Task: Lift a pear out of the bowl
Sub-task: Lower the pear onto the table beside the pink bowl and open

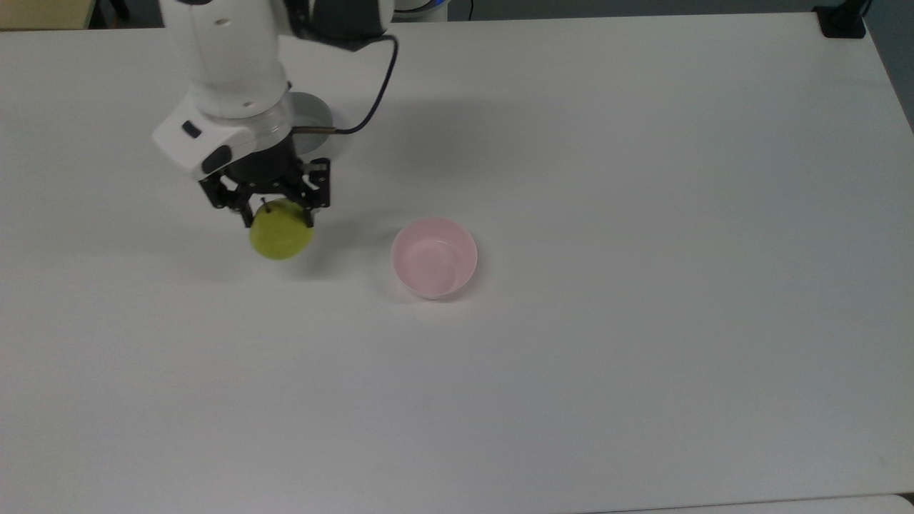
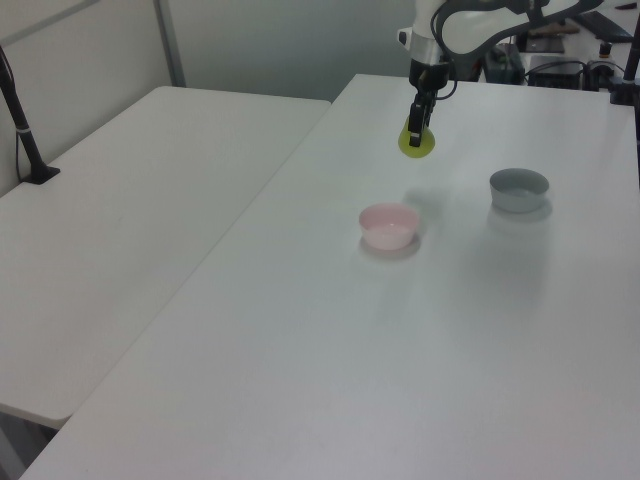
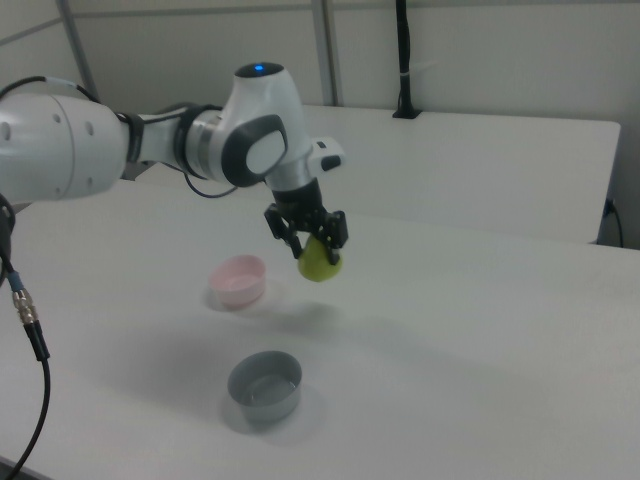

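Note:
The yellow-green pear hangs in the air above the white table, held from above by my gripper, whose fingers are shut on its top. The pale pink bowl stands empty on the table, to the right of the pear in the top view and well apart from it. In the right view the pear floats clear of the tabletop with its shadow below.
A grey bowl stands on the table, partly covered by my arm in the top view. A second white table adjoins at the left view's left. A black post rises at the far table.

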